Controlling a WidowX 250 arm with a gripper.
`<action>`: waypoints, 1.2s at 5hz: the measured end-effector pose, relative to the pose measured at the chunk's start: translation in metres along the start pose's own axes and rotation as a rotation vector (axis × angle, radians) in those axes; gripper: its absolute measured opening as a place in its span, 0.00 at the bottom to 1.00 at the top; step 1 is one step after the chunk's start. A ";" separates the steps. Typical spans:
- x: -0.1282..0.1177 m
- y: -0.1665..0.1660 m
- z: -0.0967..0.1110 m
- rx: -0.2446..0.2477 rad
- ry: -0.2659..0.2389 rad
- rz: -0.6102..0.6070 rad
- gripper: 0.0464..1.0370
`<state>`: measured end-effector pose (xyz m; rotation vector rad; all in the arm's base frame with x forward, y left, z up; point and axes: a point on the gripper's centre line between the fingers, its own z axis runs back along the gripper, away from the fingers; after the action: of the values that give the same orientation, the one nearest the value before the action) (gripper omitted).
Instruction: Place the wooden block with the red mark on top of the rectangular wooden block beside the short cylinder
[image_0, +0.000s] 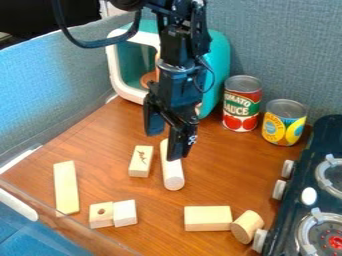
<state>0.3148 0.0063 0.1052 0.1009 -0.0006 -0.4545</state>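
The black gripper (166, 136) hangs from the top edge over the wooden table, open, its two fingers apart. Just below it lies a long wooden cylinder (173, 175), its far end partly behind the right-hand finger. To the left of that cylinder is a small rectangular block (140, 161) with a dark mark on top. I see nothing held between the fingers; whether they touch the cylinder, I cannot tell.
A long flat block (66, 187), a holed block (101, 215), a cube (125, 213), a rectangular block (208, 219) and a short cylinder (247, 226) lie nearer. Behind are a teal box (217, 65), a red can (242, 103) and a yellow can (284, 122). A stove (314, 195) stands right.
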 end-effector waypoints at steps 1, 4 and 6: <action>-0.001 -0.001 -0.011 -0.016 0.033 0.017 0.96; -0.010 0.035 -0.029 -0.022 0.056 0.454 0.96; -0.036 0.057 -0.069 -0.097 0.124 0.476 0.96</action>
<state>0.3089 0.0803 0.0430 0.0313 0.1173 0.0285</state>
